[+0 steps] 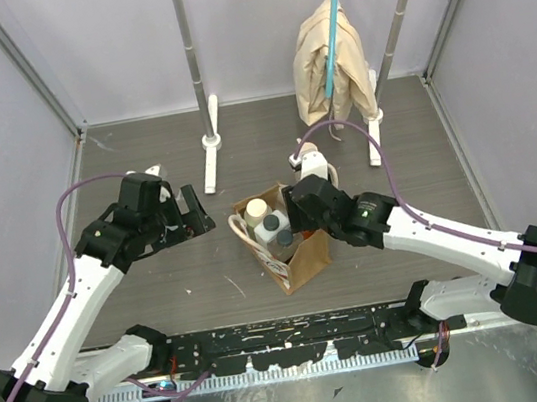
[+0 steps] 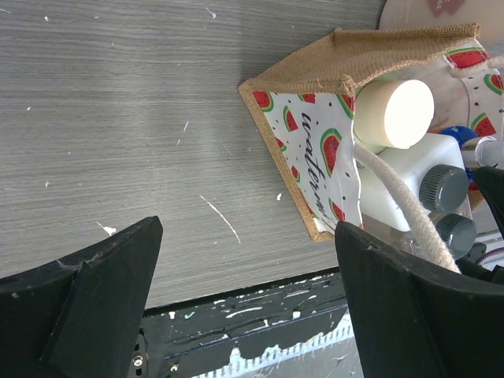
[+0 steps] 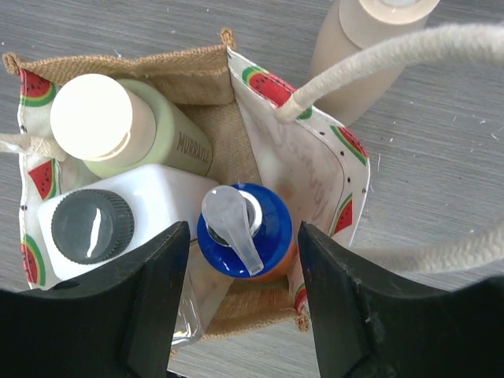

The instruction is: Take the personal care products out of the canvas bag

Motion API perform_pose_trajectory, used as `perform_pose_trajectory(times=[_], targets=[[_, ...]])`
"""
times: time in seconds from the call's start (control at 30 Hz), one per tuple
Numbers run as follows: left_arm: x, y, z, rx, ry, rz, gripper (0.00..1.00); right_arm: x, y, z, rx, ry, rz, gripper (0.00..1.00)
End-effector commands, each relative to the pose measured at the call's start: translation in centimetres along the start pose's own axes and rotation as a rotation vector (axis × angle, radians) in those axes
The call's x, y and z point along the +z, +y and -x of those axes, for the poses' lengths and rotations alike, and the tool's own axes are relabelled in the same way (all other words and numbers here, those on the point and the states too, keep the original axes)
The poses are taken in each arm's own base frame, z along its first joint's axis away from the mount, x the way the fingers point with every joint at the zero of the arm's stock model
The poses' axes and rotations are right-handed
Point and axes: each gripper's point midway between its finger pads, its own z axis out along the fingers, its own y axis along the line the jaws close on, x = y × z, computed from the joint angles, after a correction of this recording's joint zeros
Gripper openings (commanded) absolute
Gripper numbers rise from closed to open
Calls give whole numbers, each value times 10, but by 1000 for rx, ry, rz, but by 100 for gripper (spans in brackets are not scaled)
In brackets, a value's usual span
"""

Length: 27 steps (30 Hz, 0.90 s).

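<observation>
The canvas bag [image 1: 302, 257] stands upright mid-table, with watermelon-print lining [image 3: 315, 181]. Inside it are a cream-capped bottle [image 3: 90, 118], a white bottle with a dark grey cap [image 3: 94, 224] and a blue pump bottle with an orange band [image 3: 244, 228]. A beige bottle [image 1: 314, 166] stands on the table just behind the bag, also in the right wrist view [image 3: 354, 47]. My right gripper [image 3: 244, 260] is open over the bag, its fingers either side of the blue bottle without touching it. My left gripper [image 1: 189, 213] is open and empty, left of the bag [image 2: 315, 102].
A clothes rack stands at the back with a beige cloth [image 1: 330, 60] on a blue hanger; its white foot [image 1: 210, 144] lies behind the left gripper. A black rail [image 1: 289, 339] runs along the near edge. Cream rope handles [image 3: 394, 47] arch over the bag.
</observation>
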Motion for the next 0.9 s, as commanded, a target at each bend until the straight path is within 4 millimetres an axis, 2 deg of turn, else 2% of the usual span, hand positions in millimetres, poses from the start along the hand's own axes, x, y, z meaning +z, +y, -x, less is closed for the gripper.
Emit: perform_pose_trajectory(times=[0.0,0.17,0.47,0.87], targets=[[-3,-5,6,-6,-30,-13,99,-6,4,-3,45,-11,30,63],[0,-9,2,6,-6,-19,99,2,5,-12,45,-16,26,63],[-3,-7,-1,12,-10,-13,99,11,2,-6,26,-66,-6,63],[1,-5,-5,4,-1,-5,99,28,14,18,-58,-123,-15,65]])
